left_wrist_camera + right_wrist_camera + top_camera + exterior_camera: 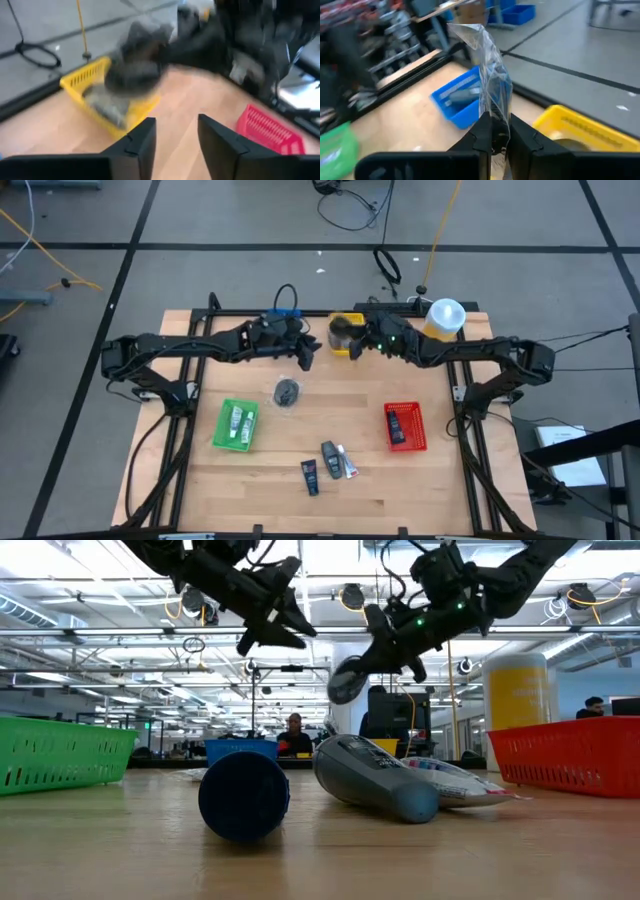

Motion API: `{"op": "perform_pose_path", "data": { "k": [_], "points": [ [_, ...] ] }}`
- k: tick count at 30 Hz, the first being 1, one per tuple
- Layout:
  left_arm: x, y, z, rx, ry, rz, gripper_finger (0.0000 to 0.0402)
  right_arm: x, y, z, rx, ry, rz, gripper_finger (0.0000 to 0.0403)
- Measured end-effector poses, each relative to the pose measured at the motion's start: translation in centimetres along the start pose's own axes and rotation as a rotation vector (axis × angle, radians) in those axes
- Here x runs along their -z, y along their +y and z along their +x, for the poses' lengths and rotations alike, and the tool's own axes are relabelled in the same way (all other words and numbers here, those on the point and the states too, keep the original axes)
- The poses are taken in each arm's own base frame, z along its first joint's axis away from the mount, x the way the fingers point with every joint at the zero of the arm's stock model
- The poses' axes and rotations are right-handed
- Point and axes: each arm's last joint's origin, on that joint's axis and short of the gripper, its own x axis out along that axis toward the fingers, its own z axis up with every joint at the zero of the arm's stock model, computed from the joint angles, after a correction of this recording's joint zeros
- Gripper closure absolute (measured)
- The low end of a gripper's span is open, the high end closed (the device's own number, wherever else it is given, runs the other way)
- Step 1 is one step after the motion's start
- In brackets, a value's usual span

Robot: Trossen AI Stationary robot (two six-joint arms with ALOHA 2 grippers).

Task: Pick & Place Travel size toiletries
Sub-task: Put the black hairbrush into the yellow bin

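My right gripper hovers above the yellow tray at the far middle of the table, shut on a clear plastic packet with a round grey disc. My left gripper is open in the air just left of it, touching nothing. Another grey disc lies flat on the wood. Two dark grey-blue mini bottles and a white tube lie near the front. White tubes lie in the green tray, a dark piece in the red tray. My right gripper pinches the clear packet by one end between its two fingers. In the right wrist view the film stands out past the fingertips. The packet is lifted clear of the table, and in the low view its grey disc shows below the gripper, over the yellow tray.
A blue tray sits at the far edge behind my left arm. The big yellow bottle with a white cap stands at the far right, close to my right arm. Bare wood lies between the trays. A person sits in the room beyond.
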Motion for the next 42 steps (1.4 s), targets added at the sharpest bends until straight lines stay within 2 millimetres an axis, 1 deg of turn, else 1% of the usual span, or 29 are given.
{"op": "perform_pose_path", "data": {
  "k": [3,6,10,12,14,17,19,22,24,27,31,37,40,42],
  "points": [
    [0.6,0.2,0.0,-0.023,0.060,0.004,0.0245,-0.5,-2.1,0.2,0.077,0.000,0.063,0.0381],
    [1.3,0.1,-0.1,-0.040,0.121,0.012,0.0246,-0.4,-3.9,0.6,0.141,0.020,0.116,0.0381],
    [2.2,-0.2,-0.3,-0.051,0.195,0.028,0.0258,0.2,-5.1,1.3,0.109,0.069,0.190,0.0376],
    [2.7,-0.4,-0.4,-0.057,0.239,0.040,0.0264,0.8,-5.3,1.7,0.109,0.096,0.206,0.0375],
    [3.3,-0.5,-0.6,-0.067,0.291,0.050,0.0271,1.3,-5.3,1.7,0.119,0.132,0.205,0.0375],
    [4.2,-0.5,-0.9,-0.091,0.377,0.063,0.0278,1.1,-5.1,1.7,0.106,0.122,0.196,0.0375],
    [4.7,-0.6,-1.1,-0.105,0.425,0.072,0.0281,1.4,-5.2,1.7,0.118,0.146,0.197,0.0373],
    [5.4,-0.6,-1.4,-0.123,0.488,0.083,0.0283,1.7,-5.3,1.7,0.125,0.166,0.184,0.0364],
    [5.8,-0.6,-1.7,-0.137,0.532,0.091,0.0284,2.0,-5.3,2.1,0.118,0.166,0.175,0.0356],
    [6.4,-0.5,-2.1,-0.165,0.598,0.070,0.0284,2.4,-5.4,2.2,0.104,0.198,0.180,0.0343],
    [6.8,-0.4,-2.4,-0.170,0.659,0.041,0.0284,2.3,-5.2,2.3,0.095,0.180,0.178,0.0316],
    [6.9,-0.4,-2.5,-0.167,0.682,0.040,0.0284,2.0,-5.1,2.3,0.089,0.150,0.218,0.0248],
    [7.1,-0.3,-2.7,-0.171,0.703,0.057,0.0284,1.9,-5.1,2.3,0.089,0.148,0.212,0.0222],
    [7.1,-0.2,-2.7,-0.170,0.715,0.080,0.0284,1.5,-5.0,2.0,0.081,0.134,0.192,0.0210]
  ]
}}
